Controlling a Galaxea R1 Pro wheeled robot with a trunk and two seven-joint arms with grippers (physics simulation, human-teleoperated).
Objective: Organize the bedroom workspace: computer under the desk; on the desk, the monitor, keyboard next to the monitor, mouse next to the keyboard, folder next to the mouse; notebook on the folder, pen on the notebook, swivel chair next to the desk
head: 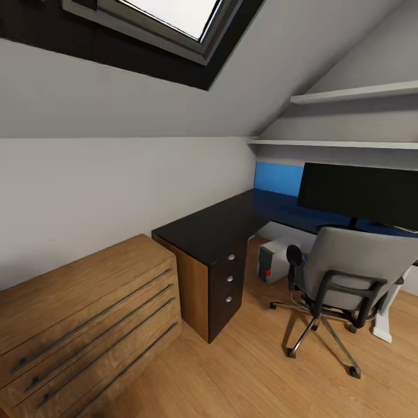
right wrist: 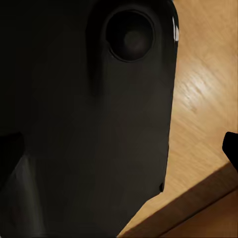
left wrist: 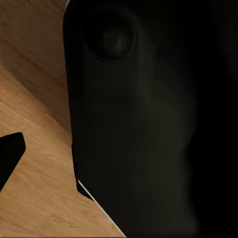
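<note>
The head view looks into the attic bedroom: sloped grey walls, a dark-framed skylight [head: 168, 23] overhead and a light wood floor [head: 244, 371]. The black desk [head: 215, 229] runs in an L from the near left corner toward the far right, with its drawer unit [head: 227, 284] of three silver knobs under the near end. The monitor [head: 360, 194] stands upright on the desk's far right stretch, in front of a blue wall panel [head: 277, 177]. The computer [head: 274, 261] sits on the floor under the desk, just beyond the drawer unit, its red light facing out. The chair [head: 342, 278] stands on the floor just in front of the desk's right stretch, its grey back toward the camera, hiding part of the desk edge and the seat itself; whether anything lies on the seat cannot be told. A wooden dresser [head: 81, 325] with long bar handles stands against the wall, beside the desk's near end. Two white shelves [head: 348, 116] hang above the monitor. Each wrist view shows a dark robot body part close up over the wood floor, with a dark tip at the frame's edge; whether either claw is wide or narrow cannot be told.
</note>
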